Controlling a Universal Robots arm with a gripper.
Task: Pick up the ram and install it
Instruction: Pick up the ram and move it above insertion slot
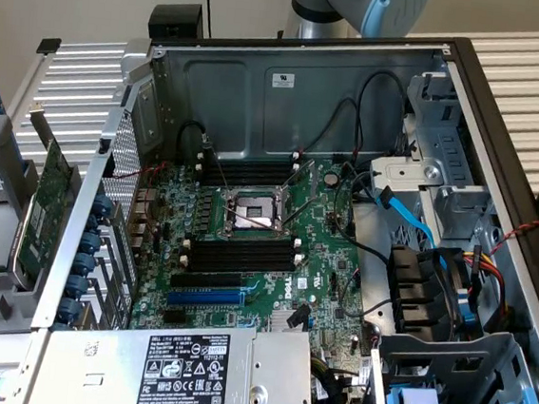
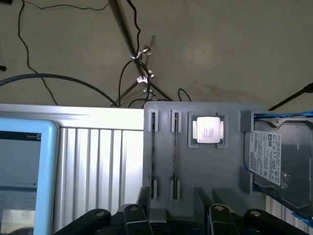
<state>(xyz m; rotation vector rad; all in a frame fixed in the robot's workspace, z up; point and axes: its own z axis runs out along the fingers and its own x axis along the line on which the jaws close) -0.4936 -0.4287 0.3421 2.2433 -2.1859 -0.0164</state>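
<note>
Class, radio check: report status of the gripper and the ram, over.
Gripper open, empty. Ram on edge in grey tray slot, untouched. Nothing blocking it.

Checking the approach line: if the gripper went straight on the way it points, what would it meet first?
Probably the ram, on edge in the grey holder, lined up between the open gripper's fingers. Depth is unclear; it may be the holder instead.

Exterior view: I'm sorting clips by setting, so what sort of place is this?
Probably a robotics lab bench for computer assembly: an open PC case with its motherboard exposed, a robot arm above it, and a parts tray holding a processor and hard drive.
</note>
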